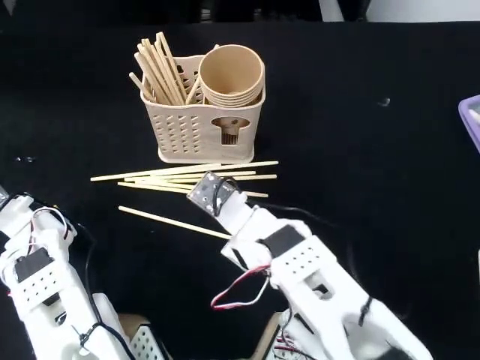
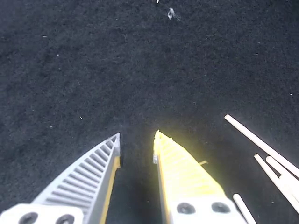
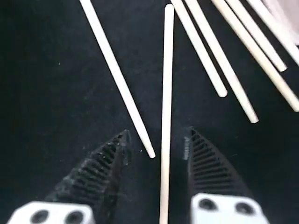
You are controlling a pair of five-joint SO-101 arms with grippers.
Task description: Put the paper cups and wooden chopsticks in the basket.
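Observation:
A beige perforated basket (image 1: 201, 127) stands at the back of the black table. It holds a stack of paper cups (image 1: 231, 75) and several upright wooden chopsticks (image 1: 159, 69). More chopsticks (image 1: 180, 177) lie loose in front of it, and a single chopstick (image 1: 172, 223) lies nearer. My right gripper (image 3: 156, 140) is open low over this pile. One chopstick (image 3: 166, 107) runs lengthwise between its fingers, and another chopstick (image 3: 117, 77) ends just by them. My left gripper (image 2: 136, 140) is a little open over bare cloth at the front left, with chopstick ends (image 2: 261, 145) off to one side.
The right arm (image 1: 300, 270) reaches in from the front right and the left arm (image 1: 34, 270) stays at the front left corner. A purple object (image 1: 471, 120) sits at the right edge. Black cloth lies open to the right of the basket.

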